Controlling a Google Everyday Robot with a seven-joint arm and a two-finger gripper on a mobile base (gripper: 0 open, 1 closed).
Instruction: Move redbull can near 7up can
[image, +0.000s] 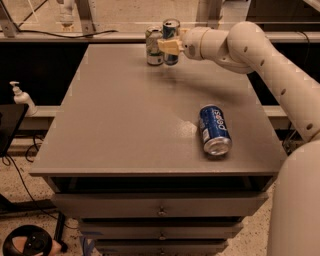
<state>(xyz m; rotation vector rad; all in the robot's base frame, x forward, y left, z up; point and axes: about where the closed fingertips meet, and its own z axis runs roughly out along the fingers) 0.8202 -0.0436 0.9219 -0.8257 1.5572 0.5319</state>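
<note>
Far back on the grey table (125, 125), the gripper (170, 47) is closed on the redbull can (171, 29), one tan finger (166, 46) crossing the can's middle on the near side. The white arm (250, 47) reaches in from the right. Its wrist lies nearly level above the tabletop, and its upper links slope down and out toward the lower right corner of the view.

The redbull can stands upright, long axis vertical and silver top up. It is just beside the 7up can (153, 47), which is also upright on its left; whether the two touch cannot be told. Both are at the table's far edge.

Well apart from them, toward the near right of the table, a dark-blue Pepsi can (215, 129) lies on its side with its silver end facing the front edge. Drawers (160, 207) sit under the tabletop. To the left, a white pump bottle (21, 98) stands on a lower ledge, and black cables (20, 175) trail across the speckled floor (30, 205).
</note>
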